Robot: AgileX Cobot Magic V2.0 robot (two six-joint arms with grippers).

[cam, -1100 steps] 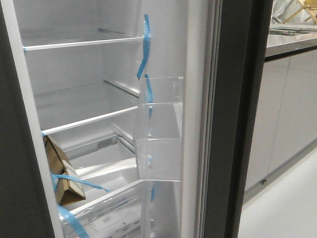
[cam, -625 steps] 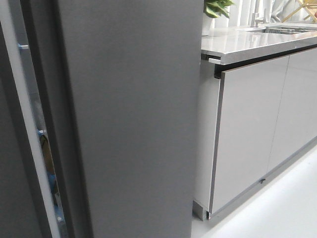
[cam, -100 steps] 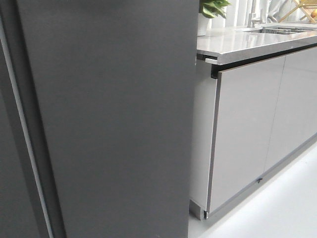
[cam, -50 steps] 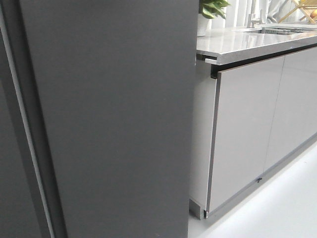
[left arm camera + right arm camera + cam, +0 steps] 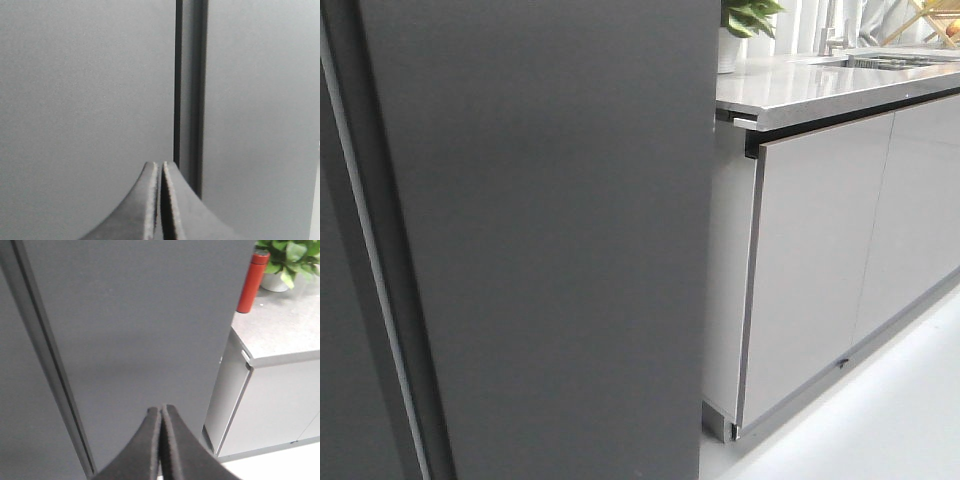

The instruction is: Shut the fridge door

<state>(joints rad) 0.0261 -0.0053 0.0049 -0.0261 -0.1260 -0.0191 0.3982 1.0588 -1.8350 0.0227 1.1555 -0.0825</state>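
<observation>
The fridge door (image 5: 560,240) is a tall matte dark-grey panel that fills most of the front view. It lies flush with the narrower dark-grey panel (image 5: 340,330) across a thin pale seam (image 5: 375,300). No inner lining, bin or tape shows. In the right wrist view the door (image 5: 145,325) is right in front of my right gripper (image 5: 161,409), which is shut and empty. In the left wrist view my left gripper (image 5: 160,164) is shut and empty, close in front of the dark seam (image 5: 190,100) between the two panels. Neither gripper shows in the front view.
Light-grey glossy cabinet doors (image 5: 820,260) under a grey countertop (image 5: 820,85) stand right of the fridge. A potted plant (image 5: 287,260) and a red bottle (image 5: 251,282) stand on the counter. Pale floor (image 5: 880,430) lies at the lower right.
The door was wide open 11 s ago, nearly shut 6.3 s ago and is flush now. Over the last second the view has hardly changed.
</observation>
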